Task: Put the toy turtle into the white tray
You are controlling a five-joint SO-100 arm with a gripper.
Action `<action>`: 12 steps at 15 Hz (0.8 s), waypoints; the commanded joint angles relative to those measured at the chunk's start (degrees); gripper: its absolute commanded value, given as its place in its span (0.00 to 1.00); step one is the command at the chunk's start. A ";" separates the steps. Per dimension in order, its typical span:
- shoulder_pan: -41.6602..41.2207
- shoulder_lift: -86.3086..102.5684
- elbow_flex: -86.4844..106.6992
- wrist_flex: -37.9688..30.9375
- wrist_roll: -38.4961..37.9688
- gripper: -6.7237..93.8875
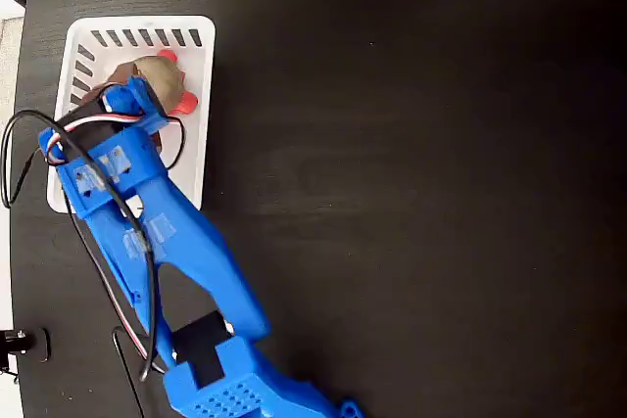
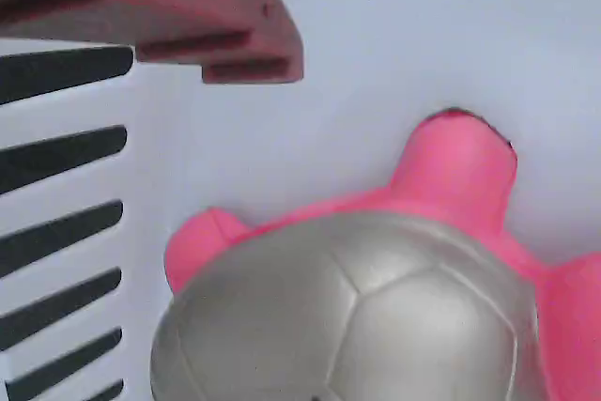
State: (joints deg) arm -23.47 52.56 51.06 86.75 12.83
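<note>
The toy turtle (image 1: 162,77) lies inside the white tray (image 1: 199,149), near its slotted top end in the fixed view. In the wrist view the turtle (image 2: 357,316) fills the lower half, its grey-gold shell up and its red head and legs resting on the tray floor (image 2: 394,35). My blue gripper (image 1: 140,95) hangs over the tray right beside the turtle. One finger (image 2: 225,35) shows at the top of the wrist view, with bare tray floor between it and the turtle. The other finger is out of view. The gripper looks open.
The tray sits at the top left corner of a black table (image 1: 421,183). My blue arm (image 1: 167,242) stretches from the bottom edge up to the tray, with cables (image 1: 15,159) looping at its left. The tray's slanted slots (image 2: 56,204) run along its rim.
</note>
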 commanded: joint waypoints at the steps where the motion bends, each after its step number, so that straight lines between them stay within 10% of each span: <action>1: -1.49 3.08 -2.99 1.05 1.41 0.62; 8: -1.49 11.51 -6.33 7.47 2.20 0.62; 12: -1.49 17.84 -5.45 7.82 3.78 0.11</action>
State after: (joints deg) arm -23.47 61.79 47.37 93.87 15.03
